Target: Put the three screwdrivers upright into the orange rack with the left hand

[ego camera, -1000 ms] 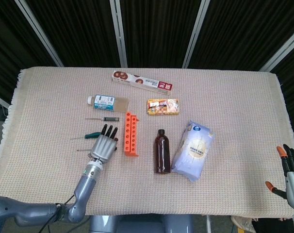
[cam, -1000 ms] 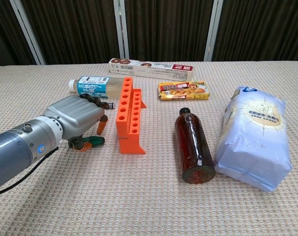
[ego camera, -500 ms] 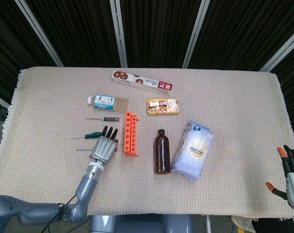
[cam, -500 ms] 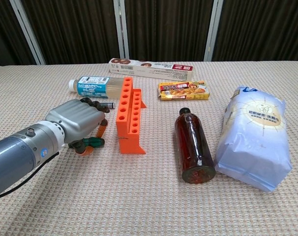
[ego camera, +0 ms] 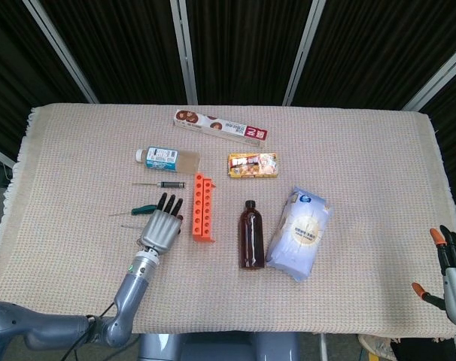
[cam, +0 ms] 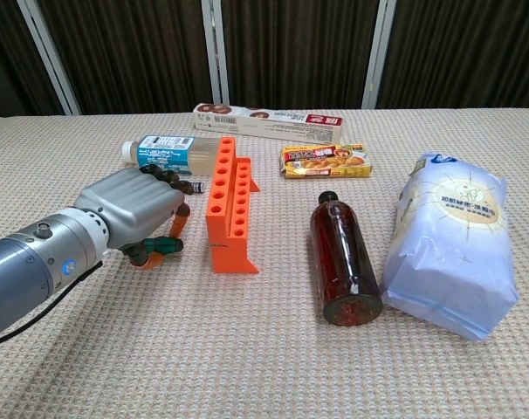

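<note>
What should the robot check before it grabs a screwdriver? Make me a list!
1. Left hand over the green-handled screwdriver: ok, fingers reach past it.
2. Screwdriver actually gripped: cannot tell, the hand hides it.
3. Orange rack holes free: ok, none filled.
4. Rack within reach: ok, right beside the hand.
5. Black-handled screwdriver waiting clear: ok, lying flat near the plastic bottle.
6. Right hand out of the way: ok, at the table's edge.
</note>
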Motion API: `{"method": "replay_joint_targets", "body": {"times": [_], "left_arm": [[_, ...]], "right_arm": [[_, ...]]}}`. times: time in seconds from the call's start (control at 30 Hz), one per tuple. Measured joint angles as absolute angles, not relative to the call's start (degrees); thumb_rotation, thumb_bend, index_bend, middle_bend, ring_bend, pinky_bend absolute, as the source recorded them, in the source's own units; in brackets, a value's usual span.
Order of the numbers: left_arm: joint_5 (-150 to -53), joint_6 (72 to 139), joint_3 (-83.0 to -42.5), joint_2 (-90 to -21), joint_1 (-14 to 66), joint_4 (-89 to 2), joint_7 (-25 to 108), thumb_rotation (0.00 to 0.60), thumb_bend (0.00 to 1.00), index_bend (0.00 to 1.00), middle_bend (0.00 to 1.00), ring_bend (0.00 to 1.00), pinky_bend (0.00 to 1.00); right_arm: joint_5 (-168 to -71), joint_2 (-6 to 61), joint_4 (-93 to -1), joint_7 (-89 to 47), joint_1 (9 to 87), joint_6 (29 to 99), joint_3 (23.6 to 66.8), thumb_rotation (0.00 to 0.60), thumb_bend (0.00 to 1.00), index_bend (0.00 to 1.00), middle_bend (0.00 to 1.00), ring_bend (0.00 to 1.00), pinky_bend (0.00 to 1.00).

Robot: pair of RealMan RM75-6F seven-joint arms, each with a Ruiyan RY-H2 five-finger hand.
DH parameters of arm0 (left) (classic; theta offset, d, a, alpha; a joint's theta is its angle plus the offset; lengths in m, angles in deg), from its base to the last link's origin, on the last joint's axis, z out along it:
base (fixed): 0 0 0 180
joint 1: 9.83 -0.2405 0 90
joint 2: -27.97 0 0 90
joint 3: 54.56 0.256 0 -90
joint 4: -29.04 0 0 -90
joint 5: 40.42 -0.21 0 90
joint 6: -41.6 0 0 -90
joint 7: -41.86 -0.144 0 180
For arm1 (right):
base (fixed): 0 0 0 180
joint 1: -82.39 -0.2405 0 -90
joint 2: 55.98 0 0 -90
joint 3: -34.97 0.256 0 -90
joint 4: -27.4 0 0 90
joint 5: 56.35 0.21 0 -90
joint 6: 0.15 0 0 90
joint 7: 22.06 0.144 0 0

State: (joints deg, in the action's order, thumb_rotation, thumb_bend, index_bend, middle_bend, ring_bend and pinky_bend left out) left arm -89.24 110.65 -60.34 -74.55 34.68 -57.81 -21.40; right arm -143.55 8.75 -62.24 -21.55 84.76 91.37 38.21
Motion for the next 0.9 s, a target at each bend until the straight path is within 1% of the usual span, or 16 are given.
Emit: {"method": "replay_joint_targets", "body": {"times": [0.17,0.37,0.47,0.7,0.9], "left_arm": [[-90.63,111.52,-60.95,-72.46,34.18,-60.06,-18.95,0.600,0.38,0.70,0.10,0.01,0.00],[-93.22,112.90,-63.00,-67.40,32.67,-66.45,-11.65,0.600,0.39,0.72,0.12,0.02,0.00],[-94.05,112.90,-64.54,-63.76,31.58,-71.19,-6.09,0.600,0.41,0.73,0.13,0.03,0.00],[-97.71,112.64,-68.13,-55.12,28.43,-80.99,8.93,0.600,0.41,0.73,0.14,0.02,0.00],[-100.91,112.44,-69.94,-52.01,26.16,-85.16,20.50,0.600,0.41,0.72,0.15,0.01,0.00]], "right_arm": [[-143.76,8.75,-62.16,-21.38,84.78,91.55,38.22,0.600,0.00,0.00,0.00,0.00,0.00],[-144.01,8.64,-62.21,-21.43,84.76,91.71,38.26,0.600,0.00,0.00,0.00,0.00,0.00],[-144.12,8.62,-62.27,-21.47,84.68,91.71,38.29,0.600,0.00,0.00,0.00,0.00,0.00],[-144.37,8.59,-62.34,-21.61,84.61,91.77,38.25,0.600,0.00,0.00,0.00,0.00,0.00],[-144.42,8.47,-62.40,-21.61,84.74,91.98,38.23,0.600,0.00,0.00,0.00,0.00,0.00]]}}
